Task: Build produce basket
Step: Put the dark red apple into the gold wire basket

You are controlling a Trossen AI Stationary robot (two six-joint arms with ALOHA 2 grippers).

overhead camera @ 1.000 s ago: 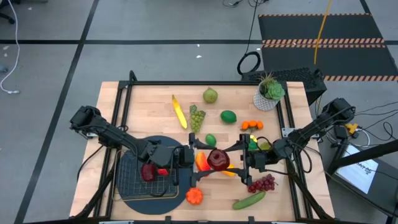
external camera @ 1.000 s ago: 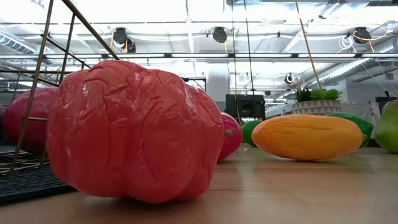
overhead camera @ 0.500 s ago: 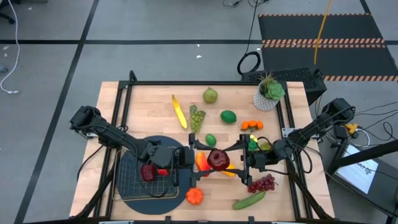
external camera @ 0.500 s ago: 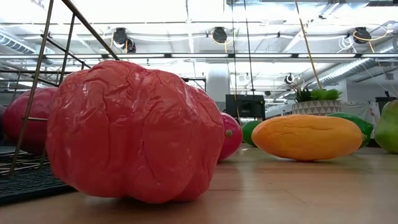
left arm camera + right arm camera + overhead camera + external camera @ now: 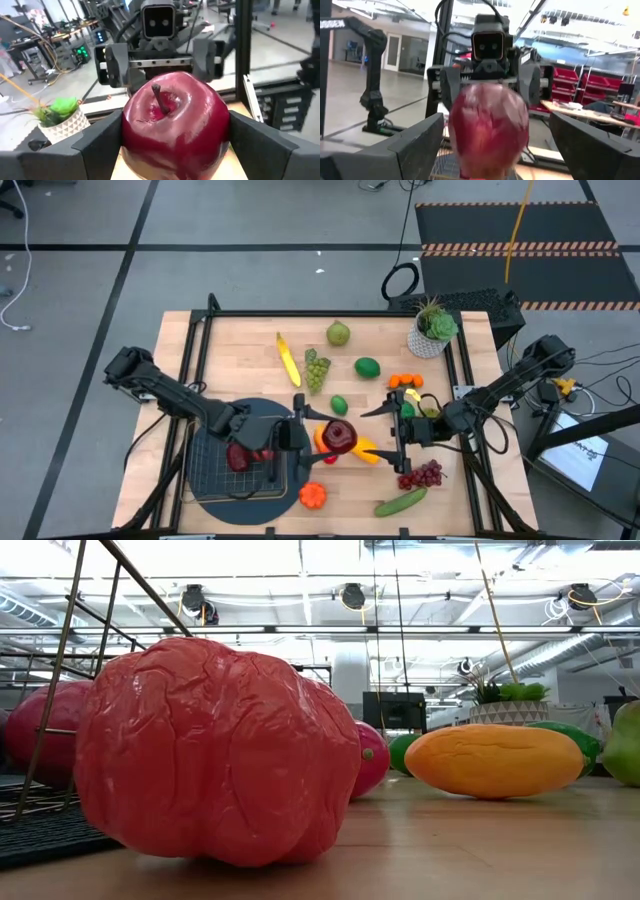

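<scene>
A dark red apple (image 5: 338, 436) hangs above the table's middle, with my left gripper (image 5: 326, 438) shut on it. My right gripper (image 5: 386, 438) faces it from the table's right, open; its fingers (image 5: 415, 145) stand apart from the apple (image 5: 487, 130) on both sides. The wire-mesh basket (image 5: 212, 477) lies on a round dark mat (image 5: 205, 498) at the near left and holds red produce (image 5: 240, 456). More produce lies on the table: banana (image 5: 288, 360), green grapes (image 5: 316, 368), pear (image 5: 338, 333), purple grapes (image 5: 422, 474), cucumber (image 5: 400, 502). My left gripper pinches the apple's two opposite sides (image 5: 131, 135) between its fingers (image 5: 95, 145). It comes in level from the table's left. The apple is lifted clear of the table, its stem end (image 5: 159, 95) turned back toward my left wrist.
Orange and yellow peppers (image 5: 362, 449) lie right below the apple. A red-orange pepper (image 5: 312, 495) sits near the front edge and fills the low view (image 5: 215, 750). Limes (image 5: 339, 404), oranges (image 5: 405, 380) and a potted plant (image 5: 432, 330) stand farther back.
My right gripper has opened wider and let go of the apple. My left gripper has drawn a little toward the table's left with the apple, which stays lifted clear.
</scene>
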